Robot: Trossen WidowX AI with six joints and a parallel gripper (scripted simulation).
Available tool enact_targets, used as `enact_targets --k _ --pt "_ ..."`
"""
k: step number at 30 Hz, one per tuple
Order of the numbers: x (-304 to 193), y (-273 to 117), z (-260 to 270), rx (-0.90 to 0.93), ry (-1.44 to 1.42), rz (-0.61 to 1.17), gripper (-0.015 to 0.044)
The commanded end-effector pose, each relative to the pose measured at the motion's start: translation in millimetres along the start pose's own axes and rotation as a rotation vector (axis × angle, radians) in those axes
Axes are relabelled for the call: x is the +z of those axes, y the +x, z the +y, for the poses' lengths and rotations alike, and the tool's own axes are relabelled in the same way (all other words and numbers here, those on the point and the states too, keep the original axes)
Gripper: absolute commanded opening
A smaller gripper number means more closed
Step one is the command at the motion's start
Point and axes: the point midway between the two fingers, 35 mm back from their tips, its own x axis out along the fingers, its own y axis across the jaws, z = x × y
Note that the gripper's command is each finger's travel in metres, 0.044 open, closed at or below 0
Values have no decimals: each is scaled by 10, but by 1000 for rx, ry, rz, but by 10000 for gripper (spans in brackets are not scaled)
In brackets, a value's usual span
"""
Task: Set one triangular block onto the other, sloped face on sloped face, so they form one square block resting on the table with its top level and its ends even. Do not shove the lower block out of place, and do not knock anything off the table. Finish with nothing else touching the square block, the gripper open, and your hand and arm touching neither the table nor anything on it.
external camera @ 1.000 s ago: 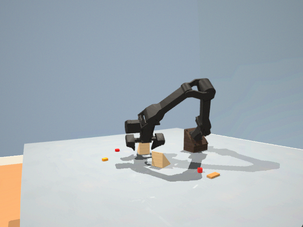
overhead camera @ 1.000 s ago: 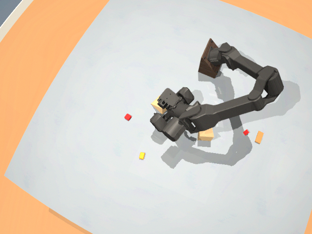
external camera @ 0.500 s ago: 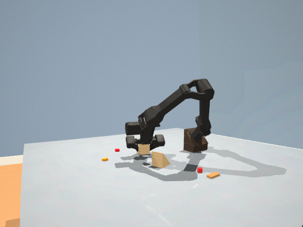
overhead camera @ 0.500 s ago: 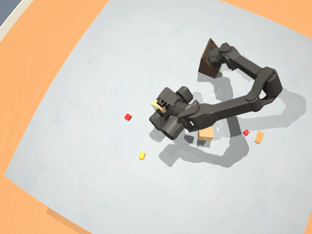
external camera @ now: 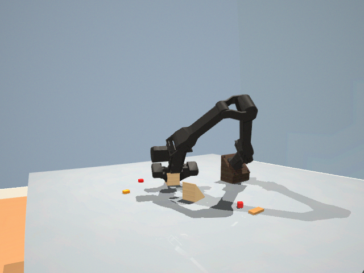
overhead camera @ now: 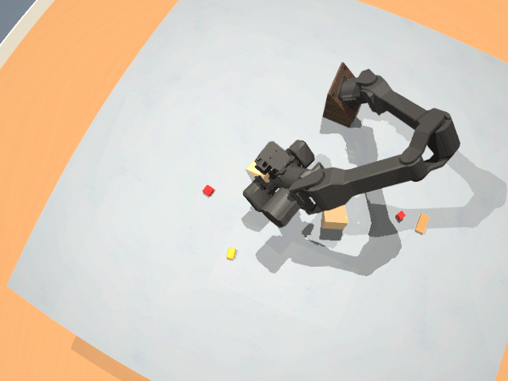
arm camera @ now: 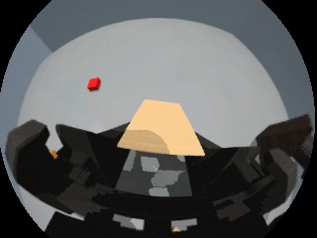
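Observation:
Two tan wooden triangular blocks are on the grey table (overhead camera: 163, 123) (external camera: 88, 235). My gripper (overhead camera: 262, 175) (external camera: 173, 176) (arm camera: 160, 126) is down at the table and shut on the far block (overhead camera: 252, 168) (external camera: 172, 179) (arm camera: 160, 126), one finger on each side of it. That block's bottom is at the table surface; the fingers and wrist hide its lower part. The second triangular block (overhead camera: 334, 217) (external camera: 191, 191) rests on the table close by, sloped face up, partly under my forearm in the top view. The two blocks are apart.
The arm's brown wooden base block (overhead camera: 338, 102) (external camera: 232, 173) stands at the back. Small loose pieces lie around: a red cube (overhead camera: 208, 190) (external camera: 140, 180) (arm camera: 94, 83), a yellow piece (overhead camera: 231, 253) (external camera: 125, 191), another red cube (overhead camera: 400, 215) (external camera: 240, 204) and a flat orange slab (overhead camera: 421, 223) (external camera: 256, 210).

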Motion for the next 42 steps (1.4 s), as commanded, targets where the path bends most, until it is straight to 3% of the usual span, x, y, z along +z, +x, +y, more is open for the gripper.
enact_targets --k 1,42 --pt "14 -9 2 0 -2 13 0" --pt "769 148 0 4 1 1057 0"
